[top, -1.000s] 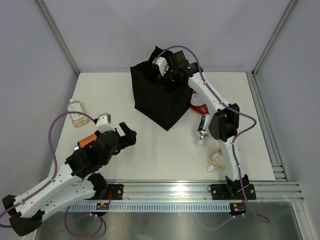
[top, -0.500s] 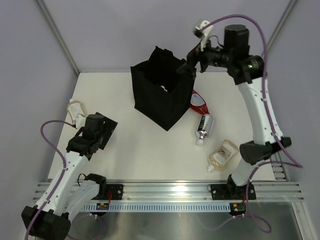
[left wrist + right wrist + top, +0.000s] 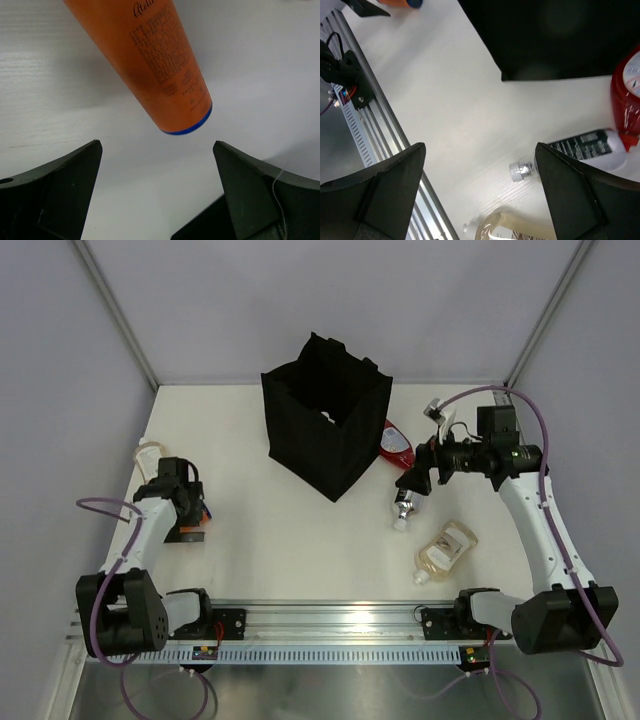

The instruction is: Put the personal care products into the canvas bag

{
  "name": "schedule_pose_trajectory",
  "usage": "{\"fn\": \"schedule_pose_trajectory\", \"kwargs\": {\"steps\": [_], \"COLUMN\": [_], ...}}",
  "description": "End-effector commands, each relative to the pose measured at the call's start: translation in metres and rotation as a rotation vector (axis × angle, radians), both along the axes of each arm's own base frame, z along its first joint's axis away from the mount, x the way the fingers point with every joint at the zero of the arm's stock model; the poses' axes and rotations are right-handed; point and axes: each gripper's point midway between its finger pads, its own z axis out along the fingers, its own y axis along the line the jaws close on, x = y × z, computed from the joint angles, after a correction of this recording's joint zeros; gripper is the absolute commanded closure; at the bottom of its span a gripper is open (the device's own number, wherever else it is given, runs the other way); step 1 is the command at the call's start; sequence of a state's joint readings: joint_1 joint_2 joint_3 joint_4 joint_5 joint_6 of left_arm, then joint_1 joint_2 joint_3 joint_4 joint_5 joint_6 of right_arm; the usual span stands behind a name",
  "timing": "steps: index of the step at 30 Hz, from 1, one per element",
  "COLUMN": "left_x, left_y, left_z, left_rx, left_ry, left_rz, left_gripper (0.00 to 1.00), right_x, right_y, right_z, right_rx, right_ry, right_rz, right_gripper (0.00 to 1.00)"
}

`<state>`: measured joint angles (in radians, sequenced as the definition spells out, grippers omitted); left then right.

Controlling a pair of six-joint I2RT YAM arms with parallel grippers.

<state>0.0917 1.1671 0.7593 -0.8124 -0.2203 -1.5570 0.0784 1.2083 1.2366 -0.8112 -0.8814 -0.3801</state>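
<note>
The black canvas bag [image 3: 325, 425] stands open at the back middle of the table. A red squeeze bottle [image 3: 396, 445] lies by its right side. A silver tube [image 3: 404, 506] and an amber bottle [image 3: 446, 549] lie in front of that. My right gripper [image 3: 413, 480] is open and empty, hovering over the silver tube [image 3: 580, 147], whose cap [image 3: 520, 170] shows between the jaws. My left gripper [image 3: 187, 518] is open and empty, low over an orange tube [image 3: 150, 60] with its blue end just ahead of the jaws. Another amber bottle [image 3: 148, 452] lies at the far left.
The aluminium rail [image 3: 340, 620] runs along the near table edge and shows in the right wrist view [image 3: 365, 125]. Grey walls close off the back and sides. The red bottle [image 3: 627, 95] and the bag [image 3: 555, 35] fill the top right of the right wrist view.
My right arm has come away from above the bag and risen to the right, over the silver tube. My left arm has swung back to the left and lowered over the orange tube.
</note>
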Motion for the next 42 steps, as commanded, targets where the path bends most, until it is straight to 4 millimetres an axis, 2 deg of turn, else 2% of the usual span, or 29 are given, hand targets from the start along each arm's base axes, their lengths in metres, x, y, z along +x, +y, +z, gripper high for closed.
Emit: {"fn": "schedule_pose_trajectory", "kwargs": {"steps": [1,4,8,9,12,13,15,19,20,22,23,25,26,28,30,33,34,36,37,40,42], "left_x": [0.025,0.03,0.029,0.026,0.023,0.021,0.02,0.022,0.023,0.026,0.031,0.031,0.037,0.037,0.048,0.06,0.062,0.064,0.066,0.067,0.07], "left_y": [0.025,0.047,0.06,0.061,0.061,0.06,0.059,0.058,0.059,0.057,0.057,0.055,0.054,0.048,0.04,0.023,0.017,0.005,0.0,-0.02,-0.035], "left_z": [0.013,0.01,0.0,-0.012,-0.025,-0.034,-0.039,-0.047,-0.046,-0.046,-0.042,-0.042,-0.04,-0.038,-0.029,-0.016,-0.005,0.003,0.015,0.03,0.055], "left_rx": [0.058,0.082,0.08,0.058,0.012,0.001,-0.008,-0.007,0.0,0.003,0.004,0.008,0.01,0.007,-0.005,-0.027,-0.016,-0.018,0.0,0.003,0.025], "left_ry": [-0.051,-0.022,0.045,0.102,0.185,0.228,0.258,0.255,0.247,0.23,0.196,0.184,0.148,0.115,0.03,-0.101,-0.145,-0.221,-0.276,-0.402,-0.536], "left_rz": [0.094,0.135,0.14,0.134,0.108,0.096,0.079,0.041,0.031,-0.013,-0.03,-0.072,-0.09,-0.139,-0.212,-0.331,-0.36,-0.442,-0.479,-0.59,-0.672], "left_gripper": [0.01,0.01,0.01,0.01,0.02,0.02,0.02,0.17,0.27,0.4,0.55,0.71,0.82,0.89,0.96,1.0,1.0,1.0,1.0,1.0,1.0], "right_x": [-0.008,-0.012,-0.012,-0.01,-0.01,-0.01,-0.01,-0.012,-0.013,-0.013,-0.014,-0.015,-0.017,-0.017,-0.018,-0.016,-0.016,-0.015,-0.014,-0.014,-0.015], "right_y": [-0.008,-0.009,-0.012,-0.012,-0.016,-0.017,-0.02,-0.027,-0.028,-0.032,-0.033,-0.036,-0.037,-0.04,-0.042,-0.048,-0.049,-0.053,-0.053,-0.055,-0.055], "right_z": [-0.001,-0.012,-0.018,-0.017,-0.014,-0.014,-0.01,-0.011,-0.008,-0.008,-0.006,-0.006,-0.004,-0.004,-0.004,-0.006,-0.007,-0.008,-0.009,-0.01,-0.009], "right_rx": [0.012,0.044,0.094,0.1,0.121,0.126,0.139,0.158,0.17,0.179,0.186,0.193,0.201,0.204,0.209,0.214,0.219,0.225,0.227,0.232,0.233], "right_ry": [-0.092,-0.062,-0.039,-0.047,-0.055,-0.055,-0.072,-0.082,-0.087,-0.091,-0.097,-0.104,-0.111,-0.122,-0.124,-0.121,-0.118,-0.117,-0.111,-0.11,-0.116], "right_rz": [0.032,0.049,0.045,0.044,0.028,0.023,0.009,-0.018,-0.019,-0.034,-0.035,-0.048,-0.048,-0.06,-0.065,-0.082,-0.084,-0.092,-0.095,-0.094,-0.094], "right_gripper": [0.0,0.0,0.0,0.01,0.0,0.01,0.01,0.0,0.0,0.0,0.0,0.01,0.01,0.0,0.0,0.01,0.01,0.01,0.01,0.0,0.0]}}
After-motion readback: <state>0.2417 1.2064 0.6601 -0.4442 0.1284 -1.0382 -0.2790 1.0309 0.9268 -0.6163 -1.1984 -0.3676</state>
